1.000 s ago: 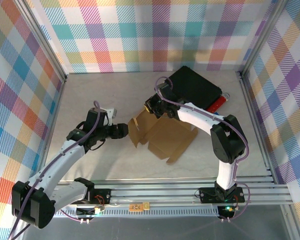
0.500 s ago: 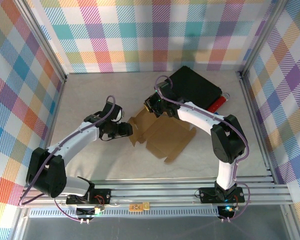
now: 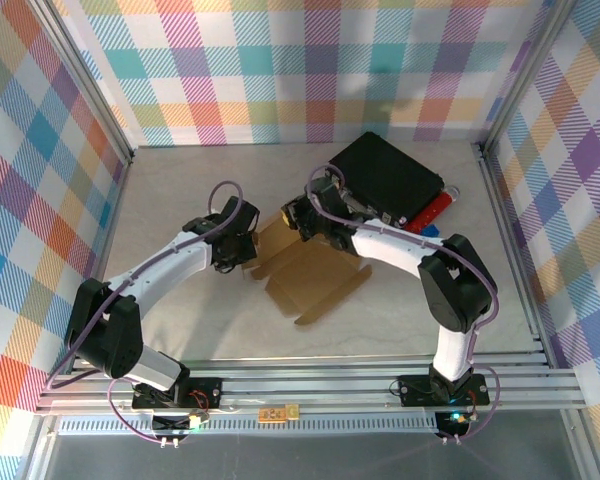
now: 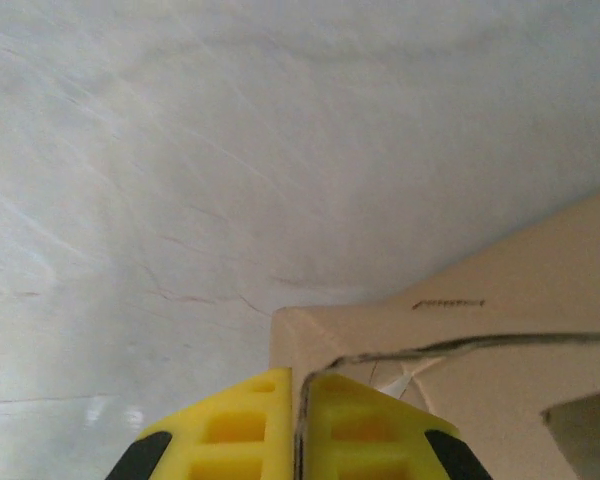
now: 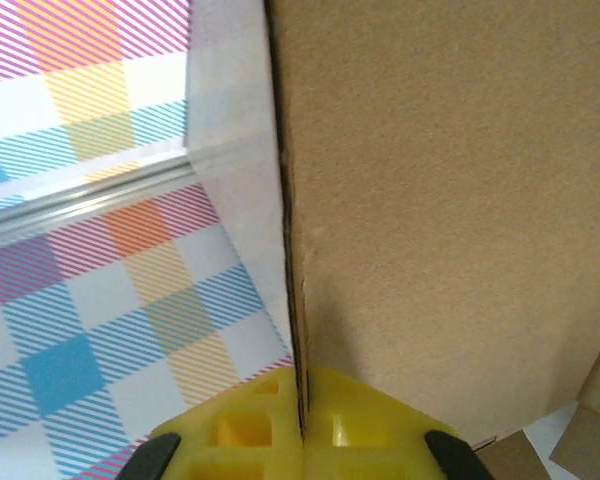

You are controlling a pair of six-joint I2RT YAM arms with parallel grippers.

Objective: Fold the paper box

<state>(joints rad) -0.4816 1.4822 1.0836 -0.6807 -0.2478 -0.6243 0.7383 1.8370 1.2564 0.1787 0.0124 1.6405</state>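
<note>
The paper box [image 3: 315, 272] is a brown cardboard sheet with flaps, lying partly folded in the middle of the table. My left gripper [image 3: 248, 250] is at its left flap and shut on it. In the left wrist view the yellow fingertips [image 4: 235, 425] pinch a thin cardboard edge of the box [image 4: 510, 290], with the gripper [image 4: 298, 405] low over the table. My right gripper [image 3: 298, 215] is shut on the box's far flap. In the right wrist view that gripper [image 5: 300, 425] clamps the upright edge of the cardboard [image 5: 450, 200].
A black rectangular case [image 3: 385, 180] lies at the back right, with a red object [image 3: 435, 208] at its near right corner. Plaid walls enclose the table on three sides. An aluminium rail [image 3: 330, 385] runs along the near edge.
My left arm has come down to the box and its jaws have closed on the left flap. The box has shifted left and turned slightly. The right gripper has kept its hold.
</note>
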